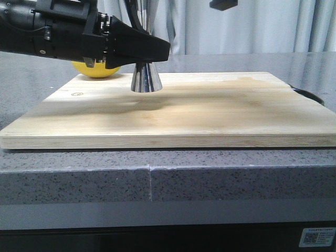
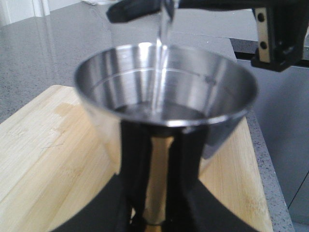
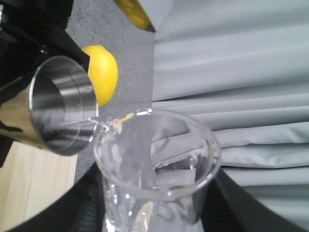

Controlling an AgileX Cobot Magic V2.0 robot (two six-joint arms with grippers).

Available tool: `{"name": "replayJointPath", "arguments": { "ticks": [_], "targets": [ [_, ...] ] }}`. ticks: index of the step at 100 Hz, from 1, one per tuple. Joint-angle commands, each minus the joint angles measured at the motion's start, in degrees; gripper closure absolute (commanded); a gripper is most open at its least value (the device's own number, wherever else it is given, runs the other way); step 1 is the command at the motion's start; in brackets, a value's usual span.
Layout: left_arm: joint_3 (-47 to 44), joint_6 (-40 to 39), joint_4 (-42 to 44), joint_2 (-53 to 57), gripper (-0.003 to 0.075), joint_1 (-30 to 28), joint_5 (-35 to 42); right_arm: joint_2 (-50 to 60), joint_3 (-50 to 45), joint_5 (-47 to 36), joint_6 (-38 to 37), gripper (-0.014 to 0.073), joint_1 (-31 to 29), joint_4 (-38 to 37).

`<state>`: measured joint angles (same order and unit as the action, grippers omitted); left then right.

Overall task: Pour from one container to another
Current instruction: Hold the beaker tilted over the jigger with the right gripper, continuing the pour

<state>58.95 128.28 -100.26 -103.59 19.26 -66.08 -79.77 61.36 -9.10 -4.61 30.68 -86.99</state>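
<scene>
Pour under way: right hand grips tilted beaker, stream entering jigger clamped by left hand. Next: level beaker before overflow.

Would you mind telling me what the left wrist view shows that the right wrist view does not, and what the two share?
Only the left wrist view shows liquid pooled inside the steel jigger and the jigger's steel waist between the left gripper's fingers. Only the right wrist view shows the tilted glass beaker, held in the right gripper, plus the lemon and the curtain. Both show the jigger's open cup with a thin stream falling into it, the wooden board and the grey counter.
</scene>
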Motion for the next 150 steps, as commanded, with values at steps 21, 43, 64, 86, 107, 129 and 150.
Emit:
{"name": "replayJointPath", "arguments": {
  "ticks": [21,43,64,86,107,129,150],
  "targets": [
    [1.56,-0.64,-3.80,3.09,0.0739,0.59,-6.69,2.32,2.15,0.14,0.04,0.0566,-0.15,-1.32],
    [1.56,-0.64,-3.80,3.09,0.0739,0.59,-6.69,2.32,2.15,0.14,0.04,0.0566,-0.15,-1.83],
    [1.56,-0.64,-3.80,3.09,0.0739,0.59,-6.69,2.32,2.15,0.37,0.04,0.0566,-0.15,-2.84],
    [1.56,-0.64,-3.80,3.09,0.0739,0.59,-6.69,2.32,2.15,0.37,0.04,0.0566,-0.15,-4.06],
    [1.56,-0.64,-3.80,3.09,0.0739,0.59,-6.69,2.32,2.15,0.48,0.04,0.0566,-0.15,-4.38],
    [1.56,-0.64,-3.80,3.09,0.0739,0.59,-6.69,2.32,2.15,0.74,0.04,0.0566,-0.15,-5.09],
    [1.56,-0.64,-3.80,3.09,0.0739,0.59,-6.69,2.32,2.15,0.98,0.04,0.0566,-0.15,-5.42]
  ]
}}
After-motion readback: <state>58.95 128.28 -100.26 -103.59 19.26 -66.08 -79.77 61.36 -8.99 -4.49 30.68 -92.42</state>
